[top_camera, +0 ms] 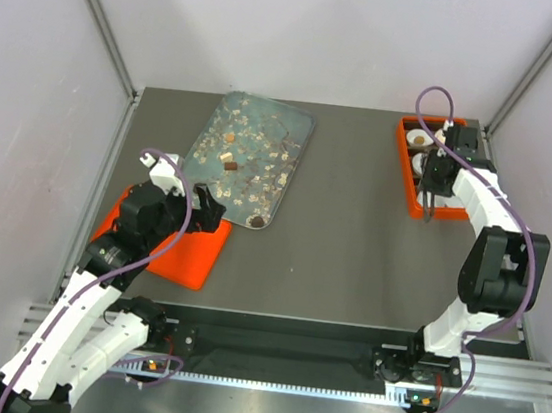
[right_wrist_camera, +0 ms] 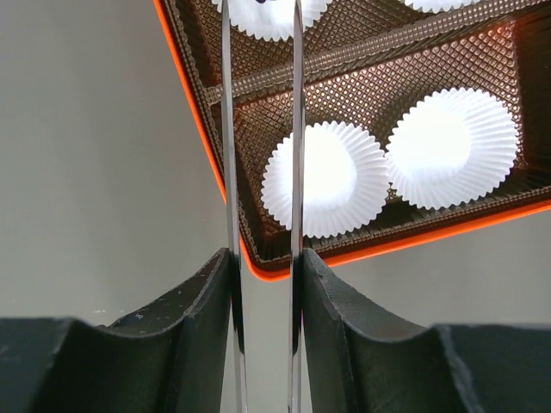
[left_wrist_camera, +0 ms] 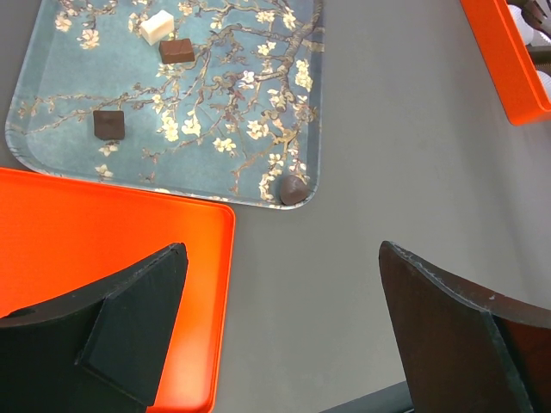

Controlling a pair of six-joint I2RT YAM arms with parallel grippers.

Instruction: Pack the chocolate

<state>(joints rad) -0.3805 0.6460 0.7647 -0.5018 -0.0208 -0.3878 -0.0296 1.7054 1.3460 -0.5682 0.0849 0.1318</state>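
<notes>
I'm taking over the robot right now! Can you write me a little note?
Left gripper: open, empty, hovering beside the floral tray.
Right gripper: shut on the tongs, above the orange box.
Chocolate: several pieces on the floral tray.
Done: one far paper cup seems to hold a piece.
Left: two cups by the tongs are empty; fetch more pieces.

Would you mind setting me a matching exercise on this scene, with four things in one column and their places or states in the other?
Things:
1. left gripper
2. tongs
3. round dark chocolate
4. paper cups, the two whole ones in the right wrist view

Places or states:
A. empty, side by side in the orange box
B. at a corner of the floral tray
C. open, holding nothing
D. clamped in the right gripper

Pairs: 1-C, 2-D, 3-B, 4-A.
</notes>
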